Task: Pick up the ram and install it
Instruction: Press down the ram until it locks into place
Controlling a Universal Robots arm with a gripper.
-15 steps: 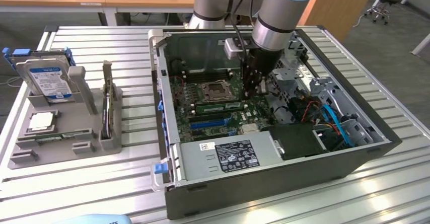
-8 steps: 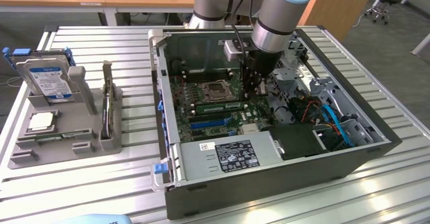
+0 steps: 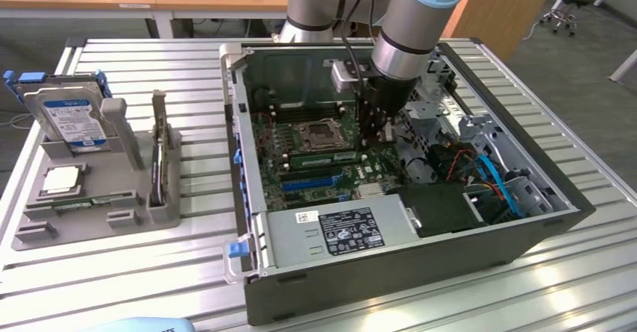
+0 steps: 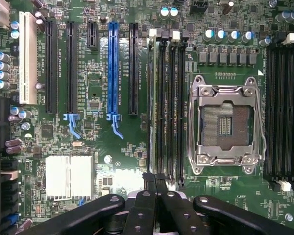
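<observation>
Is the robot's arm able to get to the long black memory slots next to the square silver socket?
Probably yes: the gripper hangs right by the long black memory slots, jaws shut, and the grey computer case lies open.

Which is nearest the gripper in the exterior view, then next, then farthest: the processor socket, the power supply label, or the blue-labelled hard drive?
1. Processor socket, on the motherboard right beside the gripper.
2. Power supply label, at the case's near edge.
3. Hard drive, in the holder at the exterior view's left.
</observation>
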